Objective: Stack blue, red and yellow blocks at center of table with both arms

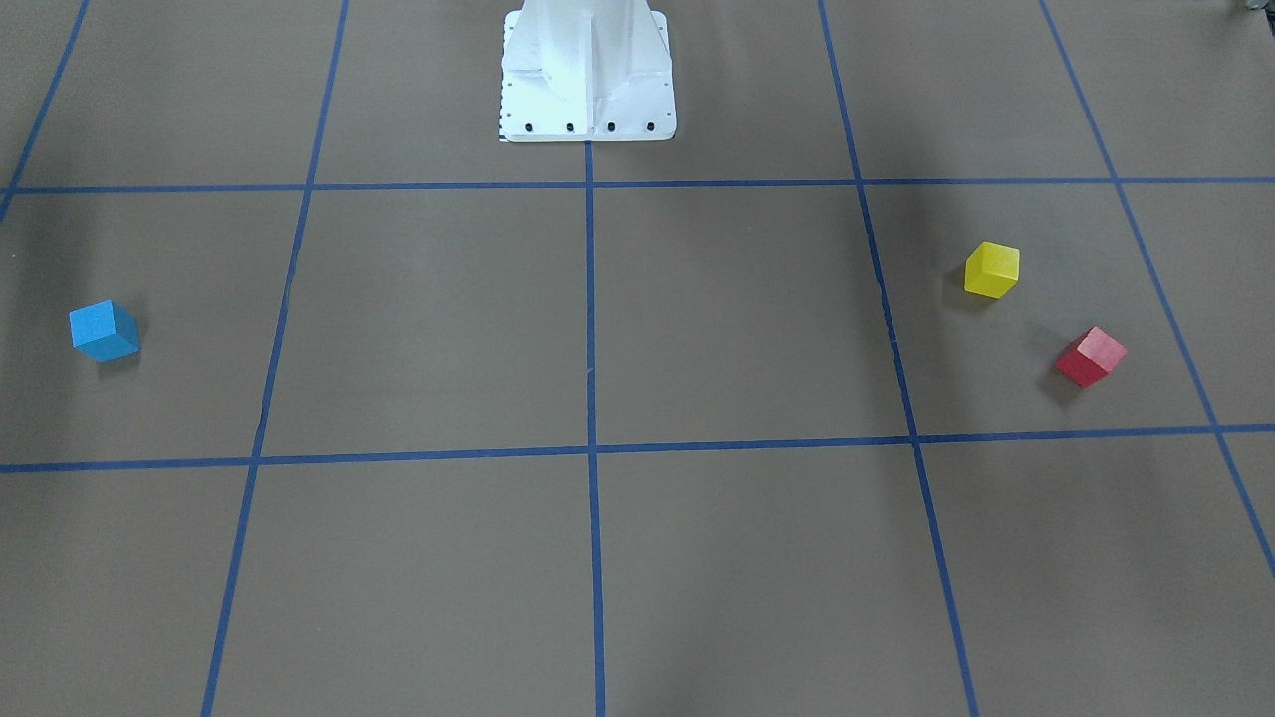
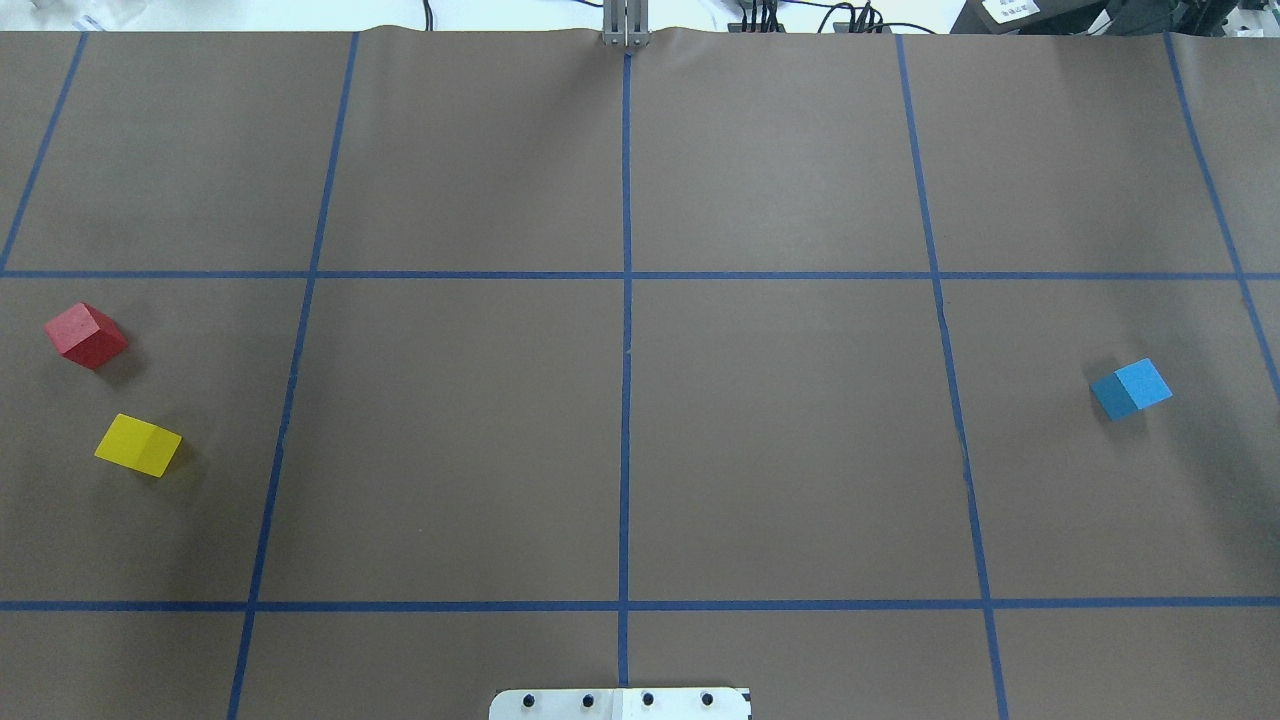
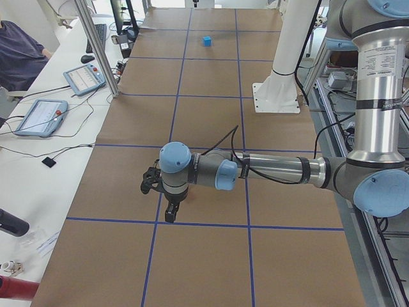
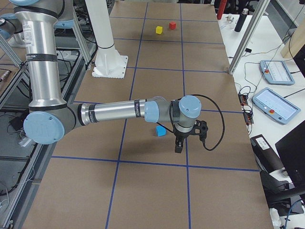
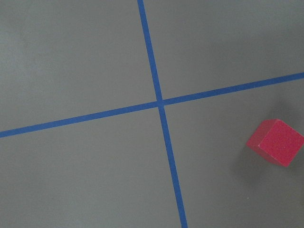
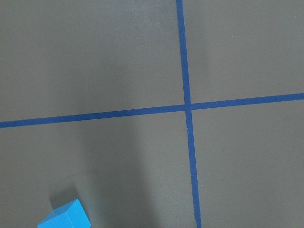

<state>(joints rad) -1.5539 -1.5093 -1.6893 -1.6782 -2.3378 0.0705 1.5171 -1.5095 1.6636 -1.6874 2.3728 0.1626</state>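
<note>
Blue block (image 2: 1130, 388) lies right on the counter (image 2: 780, 450), beside my right claw (image 4: 178, 148); red block (image 2: 85, 335) and yellow block (image 2: 138, 445) lie left, near my left claw (image 3: 170, 216). Whether either claw is open I cannot tell.

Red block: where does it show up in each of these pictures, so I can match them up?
Exterior front-facing: red block at the right, mid-height.
Overhead exterior: far left, mid-height.
Exterior left: not visible.
Exterior right: top, just right of centre, small and far off.
Left wrist: right edge, below the middle.
Right wrist: not in it.
Landmark: the yellow block near it, not touching, in the front-facing, overhead and exterior right views.
</note>
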